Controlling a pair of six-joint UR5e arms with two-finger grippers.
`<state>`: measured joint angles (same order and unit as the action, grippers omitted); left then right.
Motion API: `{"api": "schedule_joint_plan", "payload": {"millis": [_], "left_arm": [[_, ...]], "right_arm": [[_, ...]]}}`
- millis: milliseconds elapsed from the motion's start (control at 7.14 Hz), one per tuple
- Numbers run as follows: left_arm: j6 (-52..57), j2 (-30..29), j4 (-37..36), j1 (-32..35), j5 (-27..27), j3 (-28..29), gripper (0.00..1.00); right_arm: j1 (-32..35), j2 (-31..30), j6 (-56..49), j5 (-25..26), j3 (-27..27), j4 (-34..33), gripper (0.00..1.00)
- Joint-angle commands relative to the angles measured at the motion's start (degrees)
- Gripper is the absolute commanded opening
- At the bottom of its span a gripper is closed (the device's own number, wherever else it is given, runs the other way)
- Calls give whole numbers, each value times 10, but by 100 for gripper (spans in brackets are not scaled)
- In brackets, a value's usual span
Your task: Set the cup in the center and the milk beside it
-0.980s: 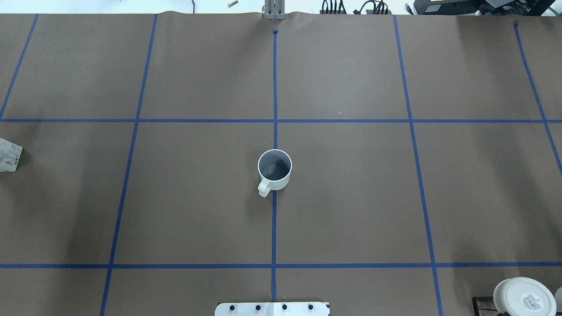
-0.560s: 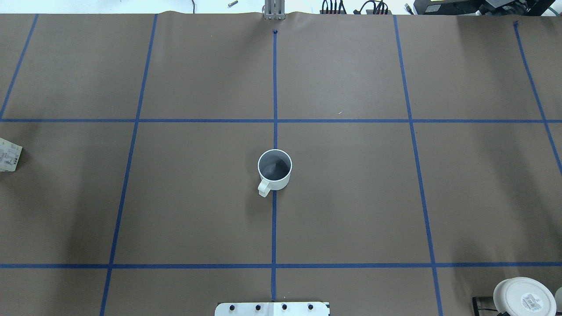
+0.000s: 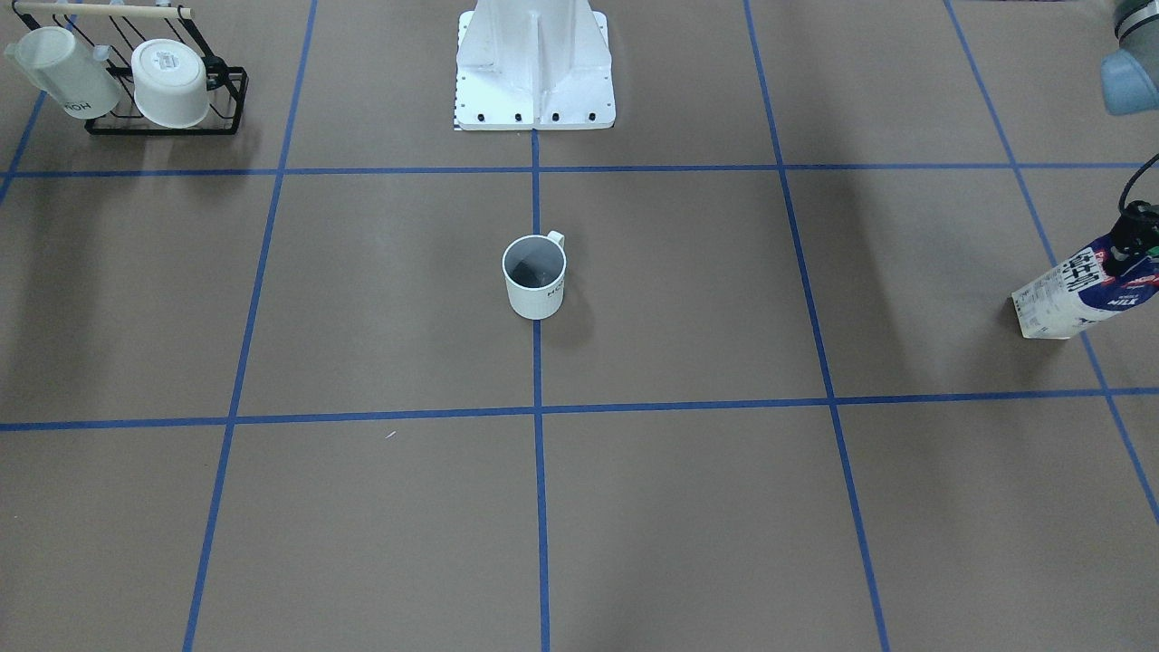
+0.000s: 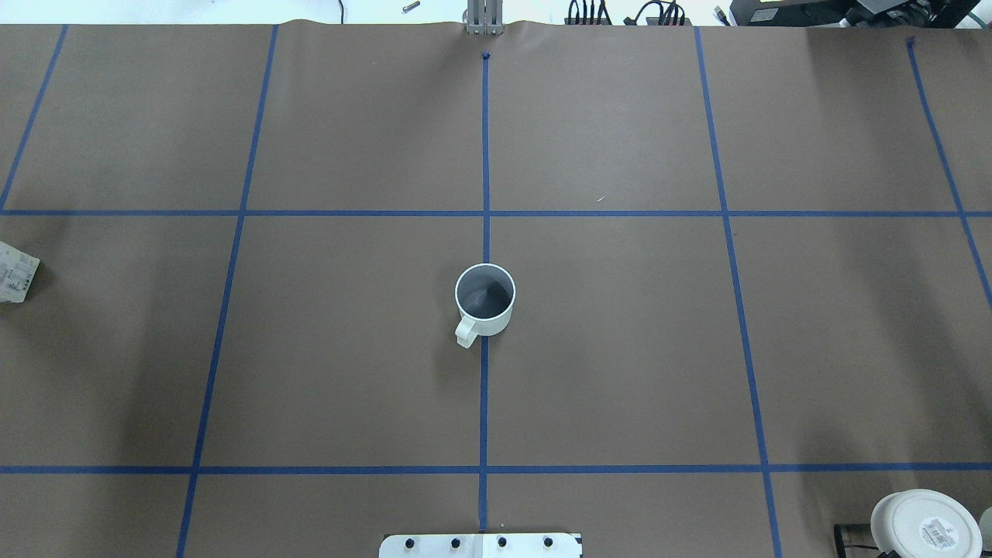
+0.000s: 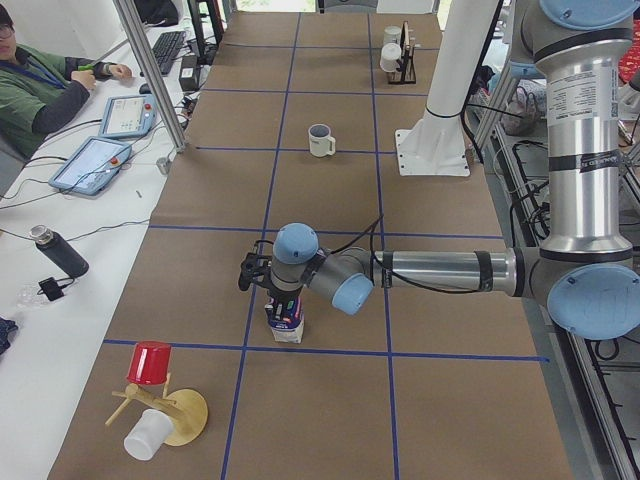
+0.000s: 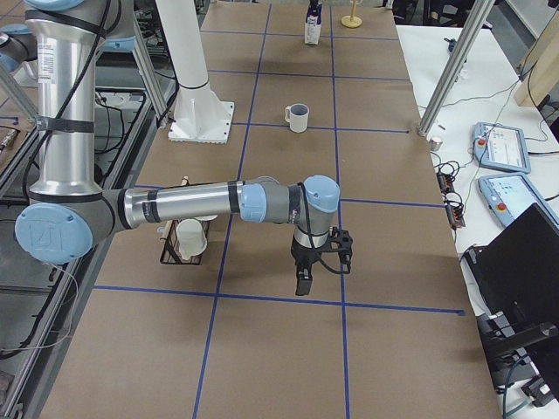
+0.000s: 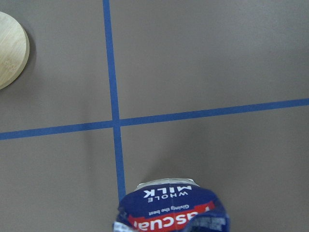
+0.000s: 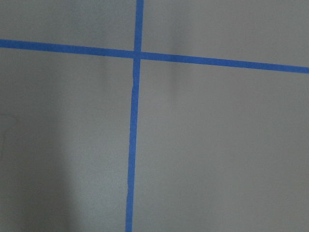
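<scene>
Well, we have the left gripper (image 3: 1131, 249) down over the milk (image 3: 1077, 294), its fingers seemingly clamped on the crumpled gable top, while the carton still stands on the table below them. The cup (image 3: 534, 276) stands well away from those fingers, upright on the center (image 3: 688, 299). We judge the carry calls for a straight lift, a firm pinch and an upright set-down just beside the cup, not touching. The right gripper (image 6: 306, 278) hangs low; its fingers are apart.
</scene>
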<state>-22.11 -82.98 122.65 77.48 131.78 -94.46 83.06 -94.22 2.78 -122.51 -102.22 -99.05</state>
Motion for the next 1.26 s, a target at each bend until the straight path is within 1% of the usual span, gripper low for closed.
{"api": "schedule_joint_plan", "payload": {"millis": [0, 140, 280, 420, 560, 700, 840, 980, 1120], "left_arm": [[0, -2, -76, 2, 7, -67, 0], [-2, -19, -167, 2, 7, -132, 0], [-33, -51, -227, 0, 4, -167, 0], [-108, -92, -230, -26, 3, -169, 0], [-175, -135, -232, -75, -3, -168, 0], [-262, -182, -232, -131, -32, -168, 0], [-341, -224, -233, -197, -75, -167, 0], [-408, -274, -272, -248, -99, -168, 0], [-446, -341, -353, -295, -139, -172, 0]], "right_arm": [[0, 0, 2, 0, 0, 0, 100], [0, 0, 2, 0, 1, -1, 100], [0, 0, 2, 0, 1, -1, 100], [0, 0, 3, 0, 1, -1, 100], [0, 0, 3, 0, 1, -1, 100], [0, 0, 3, 0, 1, -1, 100], [0, 0, 4, 0, 1, 0, 100], [0, 0, 4, 0, 1, -1, 100], [0, 0, 4, -1, 0, -1, 100]]}}
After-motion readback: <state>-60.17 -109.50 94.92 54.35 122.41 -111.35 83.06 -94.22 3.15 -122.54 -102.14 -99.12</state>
